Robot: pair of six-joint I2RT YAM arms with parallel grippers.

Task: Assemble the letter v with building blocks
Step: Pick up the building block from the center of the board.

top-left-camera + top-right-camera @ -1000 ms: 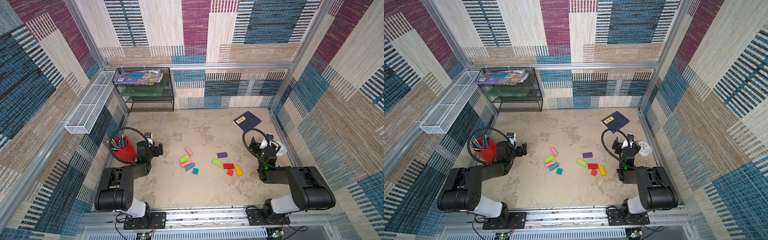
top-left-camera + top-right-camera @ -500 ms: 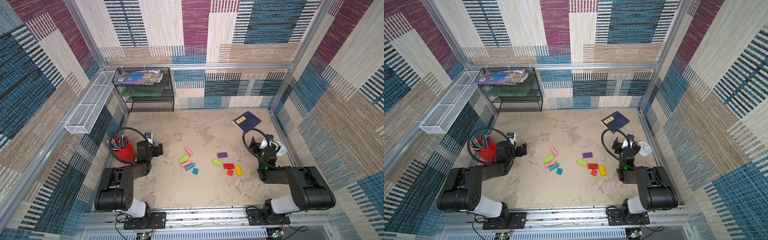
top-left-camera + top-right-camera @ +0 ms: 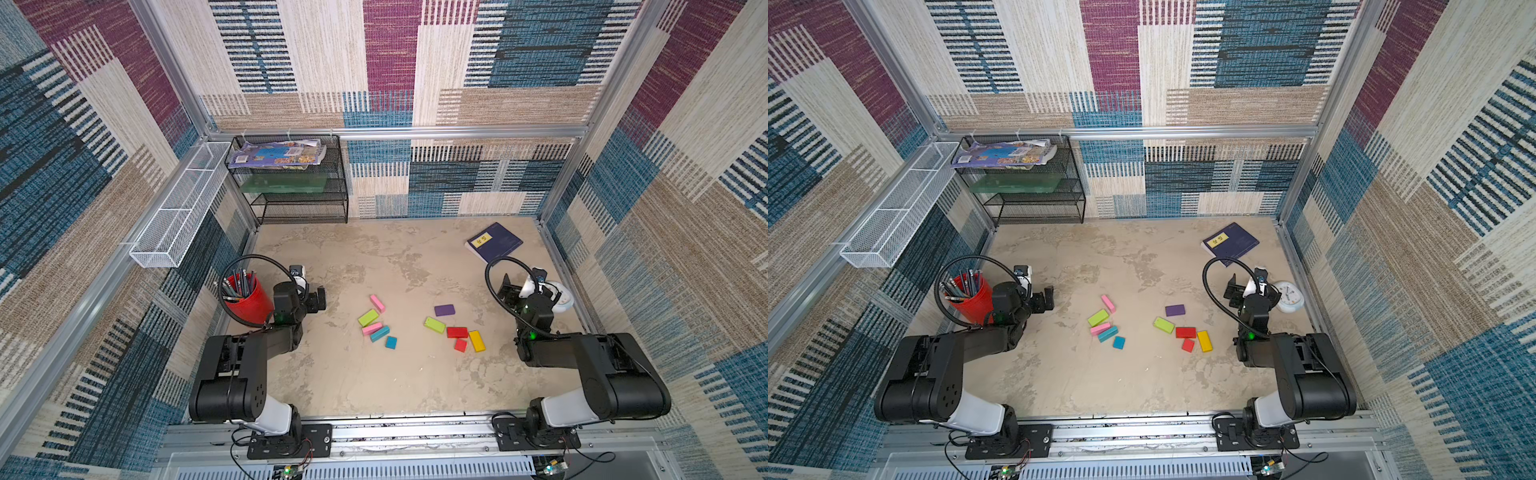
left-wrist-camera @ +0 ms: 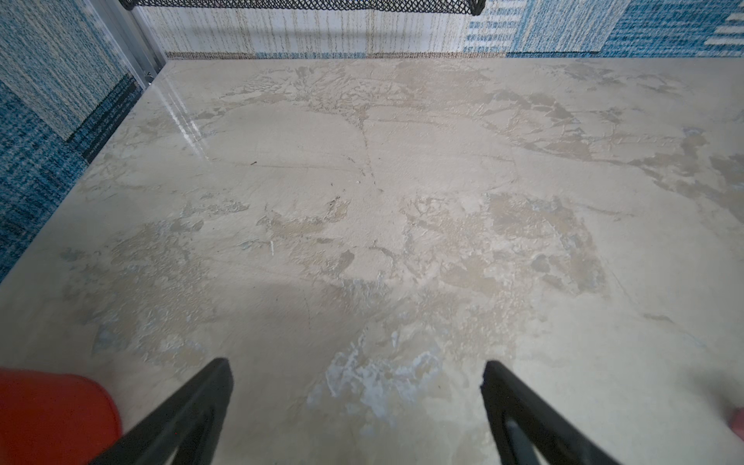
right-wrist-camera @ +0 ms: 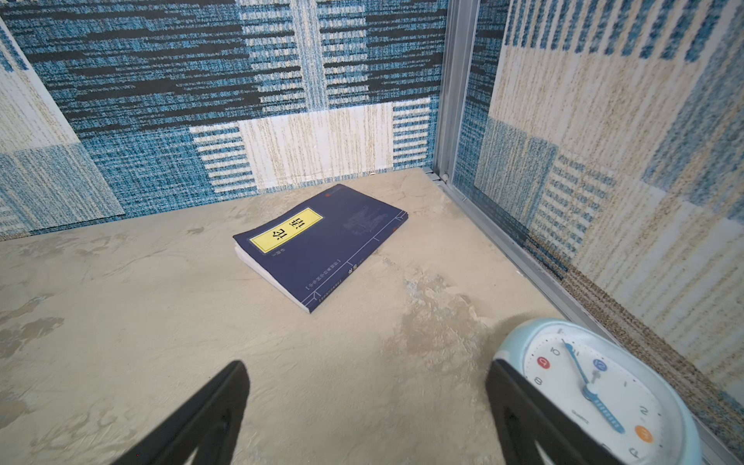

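The building blocks lie loose and flat on the table in two clusters in both top views. The left cluster has two pink blocks (image 3: 377, 303), a lime green one (image 3: 368, 318) and two teal ones (image 3: 380, 333). The right cluster holds purple (image 3: 444, 310), lime green (image 3: 434, 325), two red (image 3: 457, 332) and yellow (image 3: 476, 341) blocks. No letter v is in view. My left gripper (image 3: 312, 298) (image 4: 356, 366) hovers open over bare table, left of the blocks. My right gripper (image 3: 513, 291) (image 5: 364, 368) is open and empty, to their right.
A red cup of pens (image 3: 245, 301) stands beside my left gripper. A pale blue clock (image 5: 596, 394) lies to the right of my right gripper. A dark blue book (image 5: 322, 241) lies at the back right. A black wire shelf (image 3: 299, 187) fills the back left corner.
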